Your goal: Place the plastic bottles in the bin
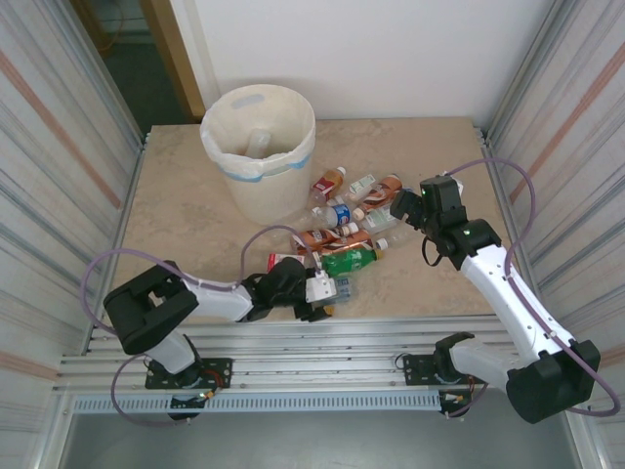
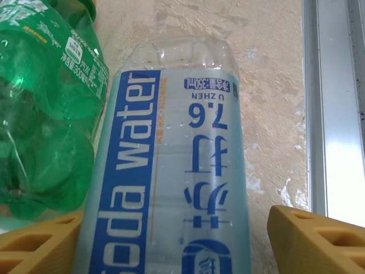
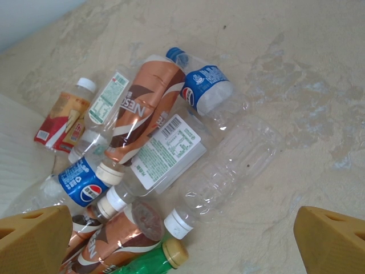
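Plastic bottles lie heaped on the marbled table, near-right of the bin. One clear, blue-labelled soda-water bottle lies lengthwise between the spread jaws of the left gripper, with a gap on its right. A crinkled green bottle lies just beside. The right gripper hangs wide open above the heap.

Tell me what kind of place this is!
Probably a robot testing booth, not a home. The robot's left arm and right arm are bolted to a metal rail, ribbed panel walls close both sides, and plastic bottles lie piled beside a bin.
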Robot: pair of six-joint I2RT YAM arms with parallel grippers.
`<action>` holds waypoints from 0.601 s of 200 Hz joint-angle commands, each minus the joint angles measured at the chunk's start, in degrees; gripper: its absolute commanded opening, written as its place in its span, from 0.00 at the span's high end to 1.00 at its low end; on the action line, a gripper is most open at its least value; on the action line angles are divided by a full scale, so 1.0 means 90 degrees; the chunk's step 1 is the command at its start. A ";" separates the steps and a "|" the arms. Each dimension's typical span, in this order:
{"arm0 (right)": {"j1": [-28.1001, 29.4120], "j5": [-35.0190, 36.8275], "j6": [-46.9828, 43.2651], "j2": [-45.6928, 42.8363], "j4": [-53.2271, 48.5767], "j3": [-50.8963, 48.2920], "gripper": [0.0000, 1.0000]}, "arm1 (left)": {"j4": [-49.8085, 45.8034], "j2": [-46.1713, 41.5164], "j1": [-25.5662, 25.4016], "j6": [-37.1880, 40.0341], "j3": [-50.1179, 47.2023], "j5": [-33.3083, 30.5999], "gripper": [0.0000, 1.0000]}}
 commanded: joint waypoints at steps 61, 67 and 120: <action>-0.0104 0.0043 0.0153 -0.0067 -0.0183 -0.0005 0.02 | -0.0173 0.0343 -0.0051 0.0063 0.0348 0.0143 0.37; -0.0117 0.0053 0.0153 -0.0078 -0.0189 -0.0022 0.02 | -0.0182 0.0334 -0.0052 0.0052 0.0346 0.0144 0.37; -0.0171 0.0044 0.0163 -0.0147 -0.0181 -0.0064 0.02 | -0.0293 0.0128 -0.0072 0.0101 0.0357 0.0177 0.51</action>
